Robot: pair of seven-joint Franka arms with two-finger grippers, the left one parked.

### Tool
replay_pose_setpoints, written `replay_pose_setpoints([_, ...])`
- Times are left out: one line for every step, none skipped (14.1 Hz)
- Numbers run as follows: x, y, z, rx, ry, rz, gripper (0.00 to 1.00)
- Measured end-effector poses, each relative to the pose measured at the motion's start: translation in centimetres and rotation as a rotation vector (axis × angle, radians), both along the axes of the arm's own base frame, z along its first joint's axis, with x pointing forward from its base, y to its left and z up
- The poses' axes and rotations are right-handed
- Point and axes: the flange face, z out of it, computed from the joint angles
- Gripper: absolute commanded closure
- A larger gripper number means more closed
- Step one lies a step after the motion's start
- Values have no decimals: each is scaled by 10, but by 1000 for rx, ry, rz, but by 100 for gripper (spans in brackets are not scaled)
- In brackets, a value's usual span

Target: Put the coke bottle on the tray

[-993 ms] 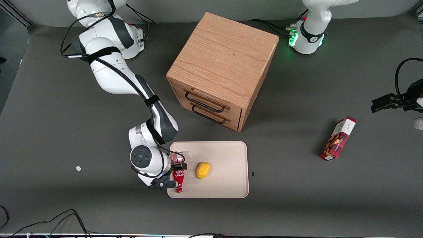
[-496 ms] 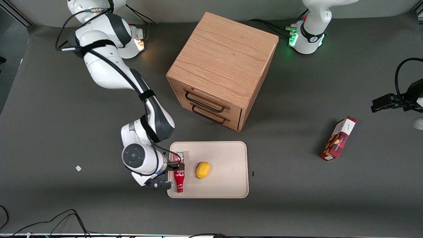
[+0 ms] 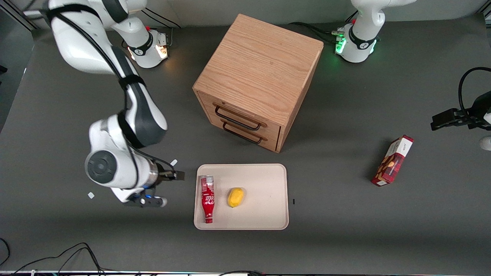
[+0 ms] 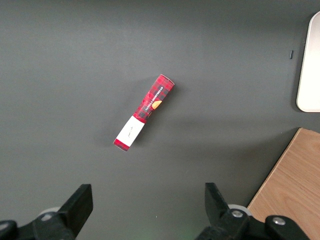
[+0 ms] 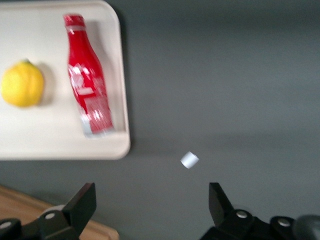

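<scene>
**Currently: gripper clear of the tray, bottle resting on it**

Currently the gripper (image 3: pixel 167 188) hangs over bare table toward the working arm's end, beside the tray and apart from it. Its fingers (image 5: pixel 82 202) stand wide apart with nothing between them; the wrist view shows only grey table surface and a small white scrap (image 5: pixel 189 160) in the gap. The gripper touches no object.

Nearest to the gripper is the tray (image 3: pixel 264 220), whose low rim faces it. The coke bottle (image 3: pixel 207 199) lies on its side inside the tray, along the edge closest to the gripper, just within the rim. Its cap end points toward the front camera and its silvery base end points toward the cabinet. A yellow lemon (image 3: pixel 235 197) lies a little farther from the gripper, near the bottle but not touching it. The wooden drawer cabinet (image 3: pixel 259 76) stands well apart from the gripper, and the red snack box (image 3: pixel 392 160) lies toward the parked arm's end.

Handling assessment: the bottle appears small, light and rigid, with a smooth round body that can roll when laid flat. If a regrasp were required, the widest labelled part of the body is the recommended hold point; the tapering neck would likely slip. Judged from the present layout, the placement appears complete.
</scene>
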Motion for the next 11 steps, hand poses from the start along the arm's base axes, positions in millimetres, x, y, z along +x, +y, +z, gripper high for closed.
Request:
replay_pose_setpoints([-14, -12, 16, -2, 8, 6, 0])
replay_pose_setpoints([-27, -23, 31, -3, 11, 7, 0])
replay_pose_setpoints([-42, -33, 47, -4, 20, 16, 0])
replay_pose_setpoints([-58, -44, 65, -5, 30, 29, 0])
replay_pose_setpoints([-73, -57, 85, -5, 36, 41, 0])
replay_pose_setpoints([-86, -73, 106, -2, 34, 48, 0])
replay_pose_setpoints([-99, -89, 125, -1, 25, 48, 0])
replay_pose_setpoints([-113, -104, 143, -3, 14, 40, 0])
replay_pose_setpoints([-125, -115, 160, -5, 4, 29, 0])
replay_pose_setpoints([-137, -123, 174, -6, 1, 19, 0])
replay_pose_setpoints([-145, -127, 184, -5, -6, 15, 0])
